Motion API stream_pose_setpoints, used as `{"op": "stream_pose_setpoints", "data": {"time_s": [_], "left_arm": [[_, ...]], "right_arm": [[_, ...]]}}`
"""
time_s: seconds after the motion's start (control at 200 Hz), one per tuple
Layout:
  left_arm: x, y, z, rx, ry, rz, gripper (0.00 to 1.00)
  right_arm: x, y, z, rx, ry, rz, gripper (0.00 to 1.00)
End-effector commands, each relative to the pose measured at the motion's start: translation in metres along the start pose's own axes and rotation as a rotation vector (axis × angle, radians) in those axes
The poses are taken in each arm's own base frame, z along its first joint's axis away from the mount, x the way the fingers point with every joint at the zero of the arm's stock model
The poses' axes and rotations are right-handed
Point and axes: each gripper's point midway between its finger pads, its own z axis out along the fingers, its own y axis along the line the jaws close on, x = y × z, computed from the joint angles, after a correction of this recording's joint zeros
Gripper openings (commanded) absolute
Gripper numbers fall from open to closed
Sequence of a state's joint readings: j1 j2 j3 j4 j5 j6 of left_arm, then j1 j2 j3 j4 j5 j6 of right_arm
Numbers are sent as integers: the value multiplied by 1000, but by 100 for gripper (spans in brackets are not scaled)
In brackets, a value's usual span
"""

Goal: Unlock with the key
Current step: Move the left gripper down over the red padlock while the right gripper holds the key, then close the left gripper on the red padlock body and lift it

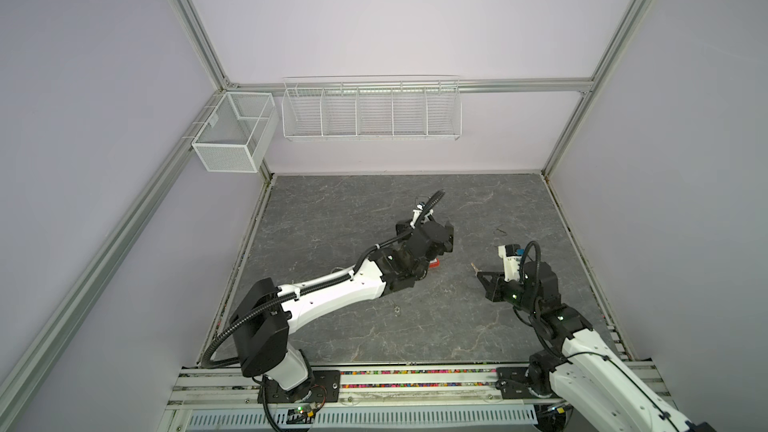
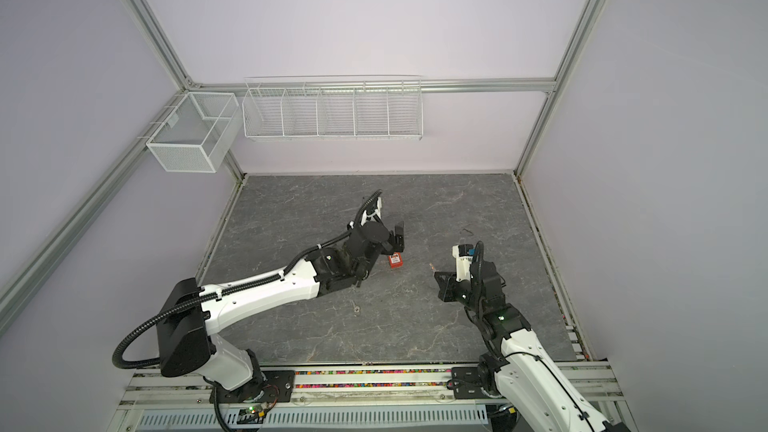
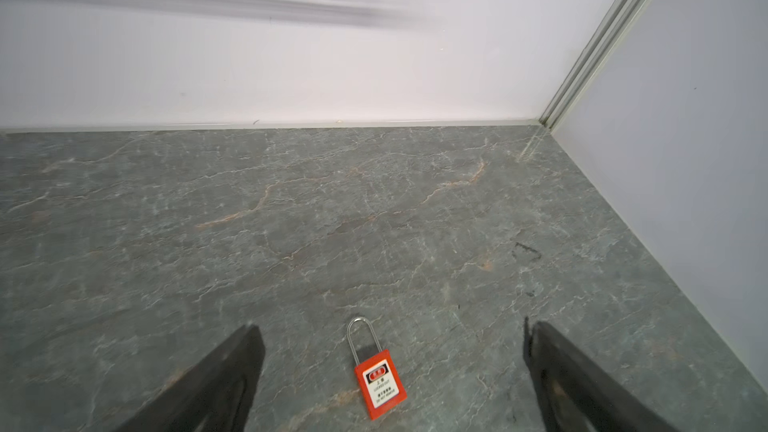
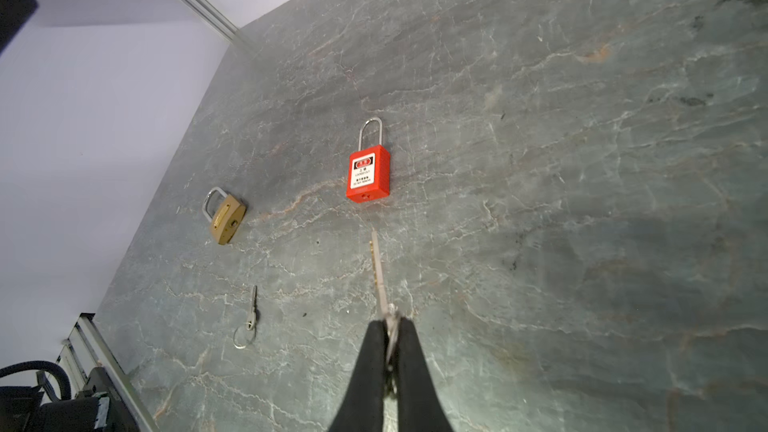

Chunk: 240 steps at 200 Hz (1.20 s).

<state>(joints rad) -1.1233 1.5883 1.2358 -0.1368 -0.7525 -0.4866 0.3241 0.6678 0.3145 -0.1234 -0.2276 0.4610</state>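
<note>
Key [image 4: 377, 261] sits clamped by its bow in our right gripper [image 4: 390, 322], blade sticking out free, near the red padlock [image 4: 368, 176] but not touching it. It's thin, stiff, light metal, probably slippery, so the bow is where we'd hold it. Its long axis runs toward the padlock's keyhole end, tip first. Our left gripper [image 3: 392, 328] hangs over the padlock, jaws apart, holding nothing.

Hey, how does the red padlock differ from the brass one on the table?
The red padlock has a boxy body with a white label; the brass padlock has a rounded, gold-coloured body with no such label. The red padlock's shackle is tall and narrow; the brass padlock's is short and wide. Both lie on the table, apart from each other, with shackles that look closed.
</note>
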Motion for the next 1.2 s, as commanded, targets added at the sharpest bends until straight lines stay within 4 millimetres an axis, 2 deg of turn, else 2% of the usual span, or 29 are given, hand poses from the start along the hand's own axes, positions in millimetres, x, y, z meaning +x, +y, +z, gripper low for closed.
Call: {"op": "stream_pose_setpoints", "data": {"time_s": [0.0, 0.04, 0.055, 0.19, 0.32, 0.41, 0.475, 0.565, 0.655, 0.73, 0.865, 0.935, 1.025, 1.195], "left_arm": [[0, 65, 0, -291, -67, -149, 80], [10, 54, 15, -184, 7, -148, 98], [14, 48, 19, -147, 36, -140, 100], [47, 29, 42, -118, 291, -107, 98], [89, 25, 49, -193, 523, -9, 99], [113, 18, 52, -172, 601, -41, 100], [127, 16, 56, -172, 660, -115, 89], [146, 24, 60, -233, 754, -202, 74], [164, 20, 69, -218, 827, -270, 66], [169, 12, 79, -191, 841, -334, 63], [168, 7, 96, -199, 832, -377, 63], [175, 6, 102, -211, 864, -394, 62], [177, 4, 104, -223, 879, -398, 59], [189, 20, 97, -353, 924, -396, 56]], "right_arm": [[-3, 2, -7, -12, -35, -7, 6], [-2, 3, -10, -10, -35, -11, 6], [-2, 3, -11, -10, -36, -13, 6], [8, 1, -16, -5, -14, 3, 6], [21, 0, -15, -31, 6, 52, 6], [27, 1, -15, -44, 31, 69, 6], [31, 0, -15, -41, 39, 83, 6], [32, -1, -17, -38, 39, 88, 6], [34, -1, -18, -41, 35, 90, 6], [34, 0, -18, -46, 33, 88, 6], [34, -1, -17, -46, 37, 87, 6], [34, -1, -16, -46, 39, 87, 6], [33, -1, -16, -45, 32, 83, 6], [31, -2, -20, -38, 5, 83, 6]]}}
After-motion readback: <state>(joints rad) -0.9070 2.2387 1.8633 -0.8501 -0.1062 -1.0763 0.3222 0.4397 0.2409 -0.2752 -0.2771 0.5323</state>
